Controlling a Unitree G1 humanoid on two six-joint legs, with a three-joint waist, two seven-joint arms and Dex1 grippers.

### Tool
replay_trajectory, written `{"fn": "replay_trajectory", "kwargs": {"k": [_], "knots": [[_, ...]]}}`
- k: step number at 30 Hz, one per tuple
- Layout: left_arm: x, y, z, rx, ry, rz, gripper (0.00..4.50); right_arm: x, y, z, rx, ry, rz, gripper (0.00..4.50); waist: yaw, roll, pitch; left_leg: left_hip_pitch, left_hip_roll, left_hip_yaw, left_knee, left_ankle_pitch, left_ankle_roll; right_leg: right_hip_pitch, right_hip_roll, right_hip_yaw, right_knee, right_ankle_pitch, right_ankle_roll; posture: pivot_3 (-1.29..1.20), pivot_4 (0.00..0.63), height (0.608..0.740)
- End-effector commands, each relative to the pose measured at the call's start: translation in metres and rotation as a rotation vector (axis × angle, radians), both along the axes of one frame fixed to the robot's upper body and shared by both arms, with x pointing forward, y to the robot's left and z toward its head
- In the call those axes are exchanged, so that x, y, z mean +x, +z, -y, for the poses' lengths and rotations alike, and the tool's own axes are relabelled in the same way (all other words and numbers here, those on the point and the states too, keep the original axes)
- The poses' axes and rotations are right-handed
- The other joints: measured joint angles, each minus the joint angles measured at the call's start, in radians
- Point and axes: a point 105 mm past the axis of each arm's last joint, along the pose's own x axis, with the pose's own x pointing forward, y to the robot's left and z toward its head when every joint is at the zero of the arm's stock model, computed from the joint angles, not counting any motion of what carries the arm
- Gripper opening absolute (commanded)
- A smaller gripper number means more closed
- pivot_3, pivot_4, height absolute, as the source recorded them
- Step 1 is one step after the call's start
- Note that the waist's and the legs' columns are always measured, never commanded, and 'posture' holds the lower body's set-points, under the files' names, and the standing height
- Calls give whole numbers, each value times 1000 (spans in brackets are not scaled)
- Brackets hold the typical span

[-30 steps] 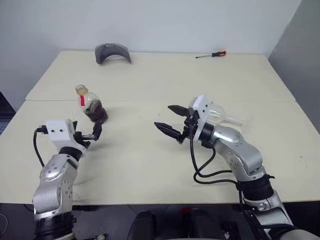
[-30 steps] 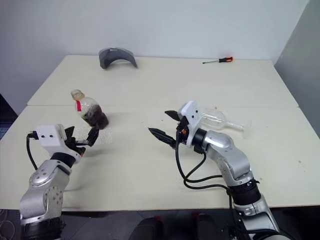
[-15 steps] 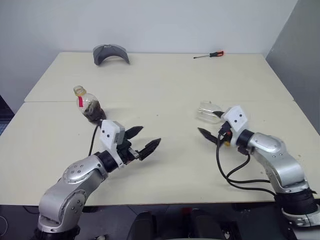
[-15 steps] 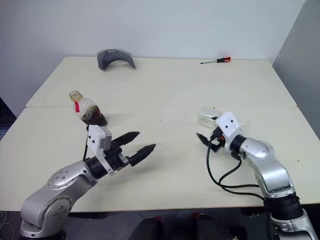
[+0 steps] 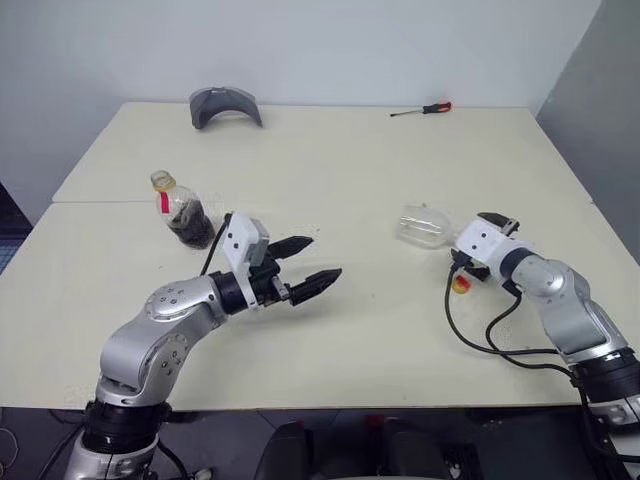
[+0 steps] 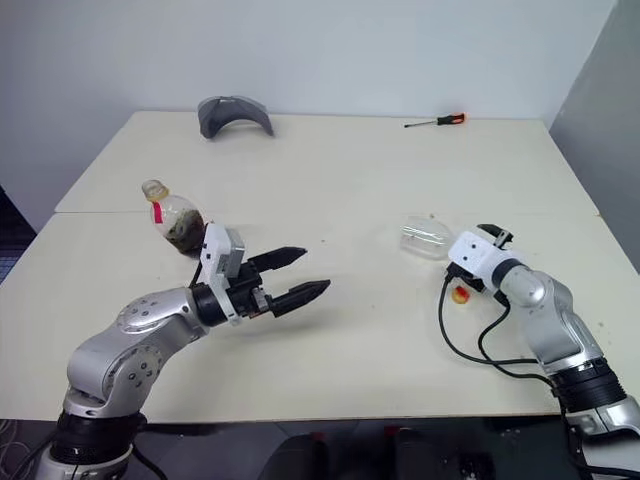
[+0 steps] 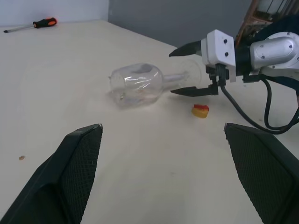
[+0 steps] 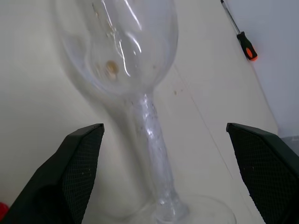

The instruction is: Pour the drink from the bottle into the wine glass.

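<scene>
Left claw (image 5: 309, 263) hangs mid-scene, fingers spread wide, pointing level toward the robot's right; right claw (image 7: 187, 68) reaches forward, slightly downward, fingers likewise wide apart.

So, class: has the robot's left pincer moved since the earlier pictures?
Yes. The left pincer, open, has swung from beside the small clear plastic bottle of dark brown drink toward the table's middle.

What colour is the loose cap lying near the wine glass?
The cap is yellow with a red band, clearest in the left wrist view.
</scene>
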Motion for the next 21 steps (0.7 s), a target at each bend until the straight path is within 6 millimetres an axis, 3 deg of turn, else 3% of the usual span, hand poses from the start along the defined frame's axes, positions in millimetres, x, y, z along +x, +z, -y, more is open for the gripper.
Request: {"fn": "replay_trajectory", "kwargs": {"k": [1, 12, 15, 21], "knots": [[-2, 7, 5, -12, -16, 44, 4470, 10, 18, -5, -18, 9, 68, 4500, -2, 0, 0, 0, 0, 0, 0, 0, 0, 0, 0, 0, 0, 0, 0, 0, 150, 740], [-8, 6, 9, -45, 8, 33, 4470, 25, 17, -13, -41, 36, 71, 4500, 0, 0, 0, 0, 0, 0, 1, 0, 0, 0, -1, 0, 0, 0, 0, 0, 150, 740], [-7, 8, 7, -50, 25, 33, 4500, 26, 14, -11, -61, 42, 55, 3915, 0, 0, 0, 0, 0, 0, 1, 0, 0, 0, -1, 0, 0, 0, 0, 0, 150, 740], [-7, 8, 6, -48, 34, 34, 4500, 30, 13, -4, -141, 39, 55, 1883, -1, 0, 0, 0, 0, 0, 0, 0, 0, 0, -1, 0, 0, 0, 0, 0, 150, 740]]}}
